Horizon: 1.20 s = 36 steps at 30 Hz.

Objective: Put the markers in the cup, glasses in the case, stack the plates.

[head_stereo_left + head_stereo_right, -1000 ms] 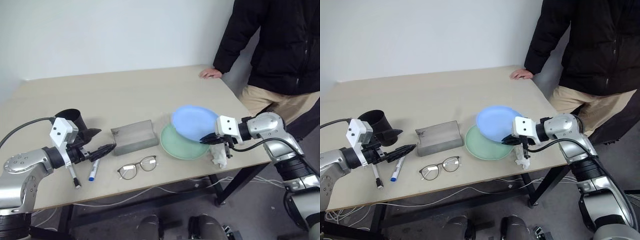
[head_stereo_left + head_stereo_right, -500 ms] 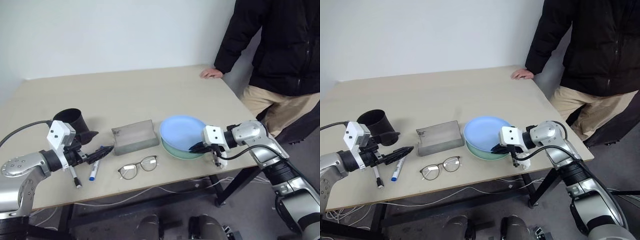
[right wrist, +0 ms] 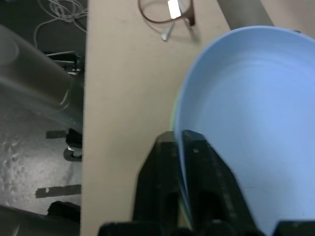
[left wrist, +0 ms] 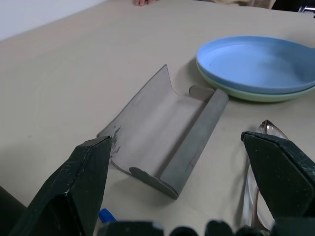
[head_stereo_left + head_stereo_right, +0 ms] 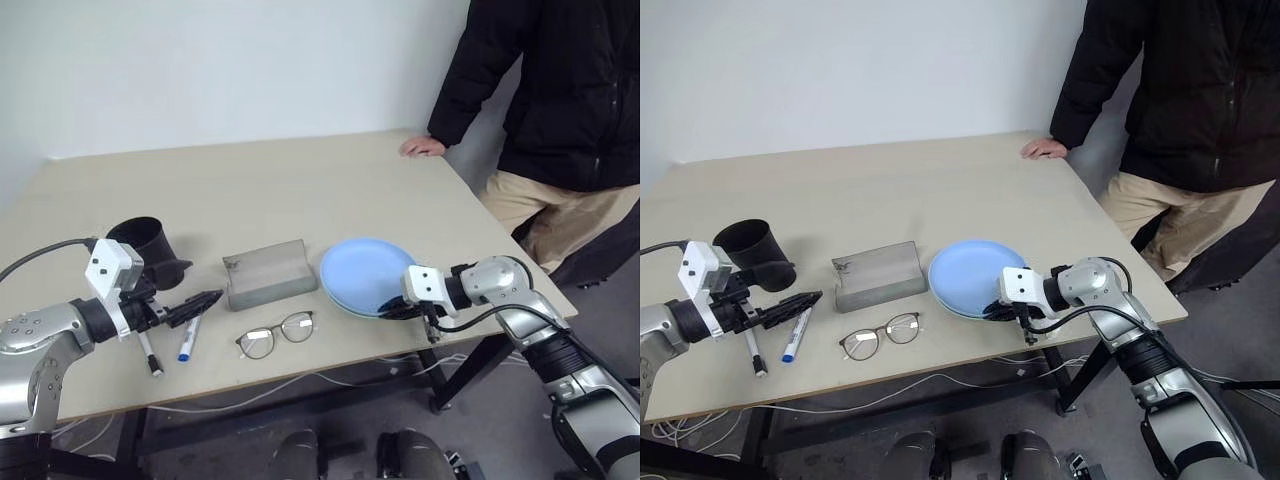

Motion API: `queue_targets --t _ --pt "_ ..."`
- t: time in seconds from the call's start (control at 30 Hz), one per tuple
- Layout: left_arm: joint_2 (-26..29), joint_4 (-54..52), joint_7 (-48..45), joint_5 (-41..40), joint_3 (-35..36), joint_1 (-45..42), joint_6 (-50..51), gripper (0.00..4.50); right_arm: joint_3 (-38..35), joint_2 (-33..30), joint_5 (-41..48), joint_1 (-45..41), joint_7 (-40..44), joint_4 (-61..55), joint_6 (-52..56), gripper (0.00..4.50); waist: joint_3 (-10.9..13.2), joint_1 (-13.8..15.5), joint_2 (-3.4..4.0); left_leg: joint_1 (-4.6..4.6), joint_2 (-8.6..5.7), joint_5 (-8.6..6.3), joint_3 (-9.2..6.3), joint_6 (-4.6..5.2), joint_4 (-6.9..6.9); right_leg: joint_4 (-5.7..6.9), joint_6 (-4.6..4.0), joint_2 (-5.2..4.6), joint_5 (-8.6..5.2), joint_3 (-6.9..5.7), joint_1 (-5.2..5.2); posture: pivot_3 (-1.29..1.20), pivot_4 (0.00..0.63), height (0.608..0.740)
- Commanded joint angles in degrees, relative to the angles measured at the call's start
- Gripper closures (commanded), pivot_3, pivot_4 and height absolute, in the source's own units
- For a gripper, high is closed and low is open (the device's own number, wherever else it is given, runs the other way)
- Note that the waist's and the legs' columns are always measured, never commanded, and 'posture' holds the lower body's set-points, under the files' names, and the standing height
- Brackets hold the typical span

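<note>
The left gripper is held just above the table, its two black fingers spread wide and empty. The right arm is bent inward across the front edge, and the right gripper is closed around a rim.

The blue plate, tilted in the air above the green plate a second ago, now lies flat on it. The right gripper has come down with it to the plate's near right rim, its fingers seemingly just beginning to loosen.
</note>
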Motion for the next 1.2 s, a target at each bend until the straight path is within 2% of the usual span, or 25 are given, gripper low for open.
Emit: queue_targets --t 0.03,0.3,0.33,0.5,0.77,0.87,1.0,1.2 --pt "1.54 -0.74 -1.18 -1.53 2.23 -0.70 -0.13 0.00 -3.93 -1.11 3.12 -1.86 -0.14 -3.59 3.55 2.82 0.00 -0.01 0.00 0.00 0.00 0.00 0.00 0.00 0.00 0.00 0.00 0.00 0.00 0.00 0.00 0.00 0.000 0.701" --pt "2.88 0.73 -3.02 -1.47 4.08 0.41 -0.70 0.00 -11.80 -4.50 12.11 -3.13 -0.11 -12.26 17.96 0.24 0.01 0.00 0.01 -0.03 -0.01 -0.01 0.00 -0.01 -0.07 0.00 0.00 -0.02 0.00 0.01 -0.17 0.00 0.000 0.701" --pt "2.78 0.81 -2.85 -1.39 4.21 0.42 -0.74 0.00 -12.73 -5.19 13.33 -3.35 -0.13 -13.30 20.12 0.05 0.01 0.01 0.02 -0.03 -0.01 -0.01 0.00 -0.02 -0.08 -0.01 0.00 -0.03 0.00 0.01 -0.19 0.00 0.000 0.701" --pt "0.32 -2.98 -1.43 -2.58 4.68 3.59 0.02 0.00 -18.85 -11.02 17.65 2.19 -1.80 -18.39 28.46 0.05 0.00 0.42 -0.01 -0.05 -0.05 -0.05 -0.03 -0.02 -0.14 -0.10 0.00 -0.06 0.00 0.02 -0.20 0.00 0.000 0.701" --pt "1.57 -0.18 -1.68 -2.21 3.75 1.28 -0.58 0.00 -22.76 -16.39 19.38 15.25 -6.10 -23.72 33.50 0.05 0.04 0.43 0.00 -0.04 -0.05 -0.13 -0.06 -0.02 -0.15 -0.13 -0.01 -0.08 -0.01 -0.06 -0.17 0.00 0.000 0.701" --pt "1.75 0.38 -2.08 -2.14 2.98 0.31 -0.57 0.00 -22.58 -16.82 18.97 16.91 -7.37 -22.63 32.96 0.05 0.03 0.31 0.03 -0.09 -0.03 -0.13 -0.04 -0.01 -0.15 -0.28 0.00 -0.09 -0.01 -0.15 -0.17 0.00 0.000 0.701" --pt "1.89 1.19 -2.49 -1.74 2.25 -0.58 -0.77 0.00 -21.85 -16.63 17.31 17.02 -9.64 -18.97 31.31 0.05 0.03 0.30 0.09 -0.11 0.22 -0.13 -0.56 -0.01 -0.26 -1.30 0.01 -0.18 0.00 -1.34 0.18 0.00 0.000 0.701" --pt "1.79 1.40 -2.67 -1.68 2.04 -0.91 -0.82 0.00 -20.13 -15.74 15.89 15.98 -10.84 -14.40 29.18 0.05 0.03 0.27 0.12 -0.20 0.62 -0.13 -0.49 -0.01 -0.34 -1.85 0.03 -0.07 0.01 -1.30 0.28 0.00 0.000 0.701"
